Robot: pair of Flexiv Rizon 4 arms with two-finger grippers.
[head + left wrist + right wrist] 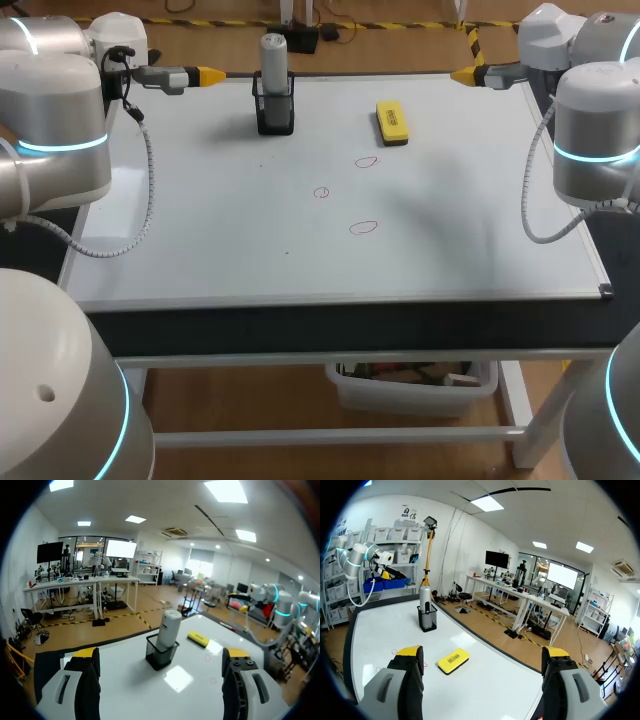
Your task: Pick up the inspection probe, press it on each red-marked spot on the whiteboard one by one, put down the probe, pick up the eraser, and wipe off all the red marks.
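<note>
The grey cylindrical probe stands upright in a black mesh holder at the back of the whiteboard. A yellow eraser lies to its right. Three red marks are drawn mid-board. My left gripper hovers open at the back left, its fingers empty, with the probe ahead of it. My right gripper stands open at the back right corner, with the eraser lying ahead between its fingertips' line and the probe further off.
The whiteboard's front edge runs across the table, with a corner clip at the front right. Coiled cables hang from both arms over the board's sides.
</note>
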